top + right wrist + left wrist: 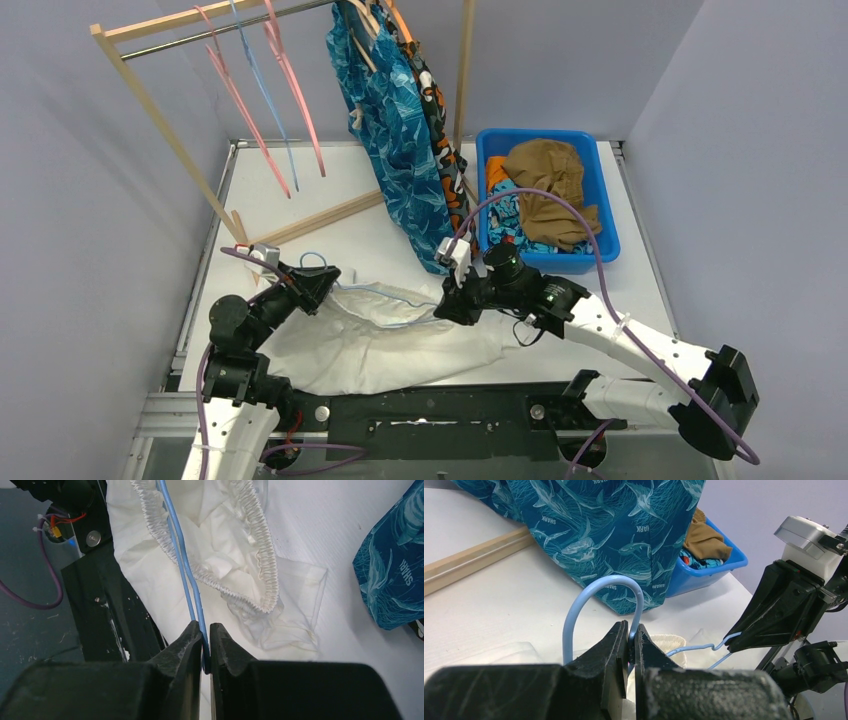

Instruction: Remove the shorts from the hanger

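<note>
White shorts [390,345] are partly lifted off the table between the two arms, their elastic waistband [260,555] threaded by a light blue wire hanger [385,293]. My left gripper [631,632] is shut on the hanger's hook [599,587]. My right gripper [204,630] is shut on the hanger's other end, where two blue wires [182,555] run into the jaws. In the top view the left gripper [325,285] and right gripper [450,300] face each other across the waistband. Teal shark-print shorts [395,130] hang from the rack behind.
A wooden rack [165,125] stands at the back, with pink and blue empty hangers [270,90]. Camouflage shorts [435,110] hang behind the teal ones. A blue bin [598,240] at back right holds brown shorts [550,185] and others.
</note>
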